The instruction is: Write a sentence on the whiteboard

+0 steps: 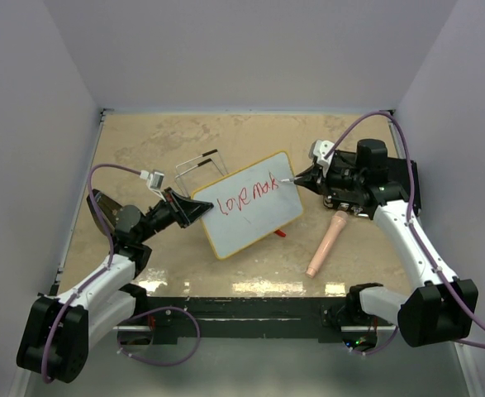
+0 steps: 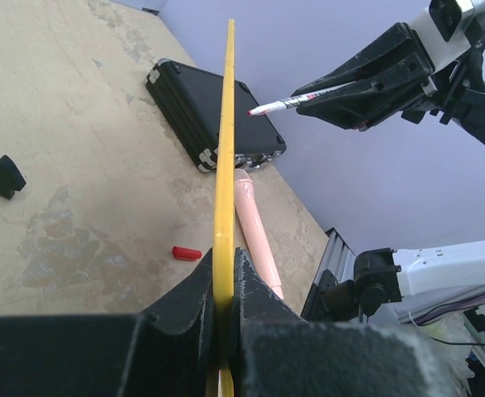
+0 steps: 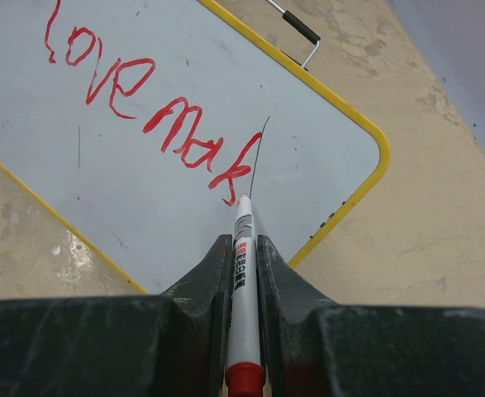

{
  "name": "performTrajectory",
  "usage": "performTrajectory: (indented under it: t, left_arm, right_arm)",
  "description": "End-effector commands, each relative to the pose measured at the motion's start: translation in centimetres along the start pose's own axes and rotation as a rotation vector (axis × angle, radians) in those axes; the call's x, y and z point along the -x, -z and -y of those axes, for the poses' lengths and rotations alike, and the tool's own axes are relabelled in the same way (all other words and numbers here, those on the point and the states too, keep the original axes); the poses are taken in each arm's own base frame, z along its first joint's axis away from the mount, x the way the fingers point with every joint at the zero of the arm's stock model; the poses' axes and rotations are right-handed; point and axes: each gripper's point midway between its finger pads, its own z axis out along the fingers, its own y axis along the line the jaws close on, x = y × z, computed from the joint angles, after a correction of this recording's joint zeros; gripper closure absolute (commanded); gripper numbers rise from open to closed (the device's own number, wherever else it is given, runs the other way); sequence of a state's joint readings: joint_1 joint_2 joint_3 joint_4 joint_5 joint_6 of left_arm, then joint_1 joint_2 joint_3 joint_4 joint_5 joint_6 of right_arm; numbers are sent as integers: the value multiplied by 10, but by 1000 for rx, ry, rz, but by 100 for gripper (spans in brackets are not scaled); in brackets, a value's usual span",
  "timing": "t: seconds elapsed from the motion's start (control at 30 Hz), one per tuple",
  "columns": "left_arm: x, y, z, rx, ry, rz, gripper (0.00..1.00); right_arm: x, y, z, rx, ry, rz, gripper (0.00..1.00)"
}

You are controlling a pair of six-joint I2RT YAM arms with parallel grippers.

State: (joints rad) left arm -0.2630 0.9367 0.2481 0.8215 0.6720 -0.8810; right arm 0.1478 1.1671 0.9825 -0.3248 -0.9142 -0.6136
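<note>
Tan tabletop [image 1: 143, 145]: whiteboard [image 1: 254, 219] edge clamped in left end effector [image 2: 225, 256].

Bright, even overhead light; glare strip along table [image 1: 143, 157] near edge; wrist-cam foregrounds blurry.

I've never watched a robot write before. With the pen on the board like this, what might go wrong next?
1. The left gripper clamps the whiteboard by one edge only. The marker presses near the far end, so the board could twist or slip and bend the strokes.
2. The writing runs close to the board's right edge, so the remaining letters may crowd or run off.
3. The right gripper pinches a slim marker, which might slide in the fingers and lose contact.
</note>
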Motion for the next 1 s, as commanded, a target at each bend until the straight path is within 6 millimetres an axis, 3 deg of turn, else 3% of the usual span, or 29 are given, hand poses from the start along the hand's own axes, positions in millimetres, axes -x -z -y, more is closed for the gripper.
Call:
performTrajectory:
  t: [0.0,0.63,0.97]
  left_arm:
    - [27,0,27,-92,-56,104,100]
    - [27,-3,24,-100,-31,108,100]
    - [28,-4,25,-104,-26,107,100]
  right_arm:
    - [14,5,0,0,49,53,100]
    - [1,1,9,-31,-27,14,100]
    - [-4,-11,8,-31,-43,-10,100]
